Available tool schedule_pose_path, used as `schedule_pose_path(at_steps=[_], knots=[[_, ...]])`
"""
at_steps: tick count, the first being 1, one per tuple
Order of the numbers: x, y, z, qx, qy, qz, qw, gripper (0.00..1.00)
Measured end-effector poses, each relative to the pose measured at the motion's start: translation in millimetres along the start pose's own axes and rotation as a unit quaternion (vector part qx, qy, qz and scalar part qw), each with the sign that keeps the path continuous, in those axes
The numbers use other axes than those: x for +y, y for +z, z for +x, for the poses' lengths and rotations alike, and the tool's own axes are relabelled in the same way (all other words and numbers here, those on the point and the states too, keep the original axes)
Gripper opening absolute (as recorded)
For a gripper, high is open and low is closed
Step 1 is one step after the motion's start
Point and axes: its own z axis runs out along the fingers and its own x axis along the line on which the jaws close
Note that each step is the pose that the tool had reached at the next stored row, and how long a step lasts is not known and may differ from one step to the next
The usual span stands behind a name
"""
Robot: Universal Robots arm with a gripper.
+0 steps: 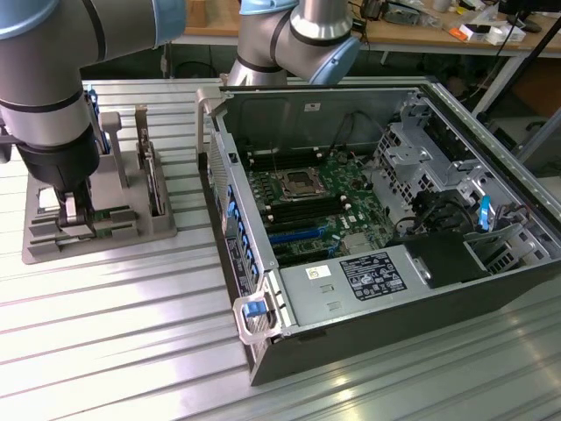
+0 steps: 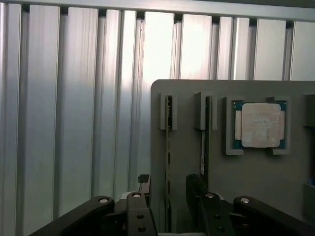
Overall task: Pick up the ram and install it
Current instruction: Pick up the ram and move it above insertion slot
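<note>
Grey plastic holder (image 1: pixel 131 230) sits at the left of the exterior frame, on a ribbed aluminium surface (image 1: pixel 105 333). The robot arm (image 1: pixel 53 105) reaches down over it, its black pincer (image 1: pixel 75 213) lowered into the holder. Through the wrist camera, the pincer stands open, one finger on each side of the ram (image 2: pixel 168 137), a thin stick upright in a slot, with a gap on both sides. A square silver processor (image 2: pixel 259 124) lies in the same holder. An open computer case (image 1: pixel 491 289) stands at the exterior frame's right.
</note>
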Motion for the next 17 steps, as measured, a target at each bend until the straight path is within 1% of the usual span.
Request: schedule_pose_path(at_steps=[11,15,16,17], knots=[[2.2,18.8,-0.3,0.0,0.0,0.0,1.0,0.42],[2.3,19.7,-0.3,0.0001,0.0,0.0,1.0,0.42],[2.3,19.8,-0.3,0.0001,0.0,0.0,1.0,0.34],[2.3,19.7,-0.3,0.0,0.0,0.0,1.0,0.28]])
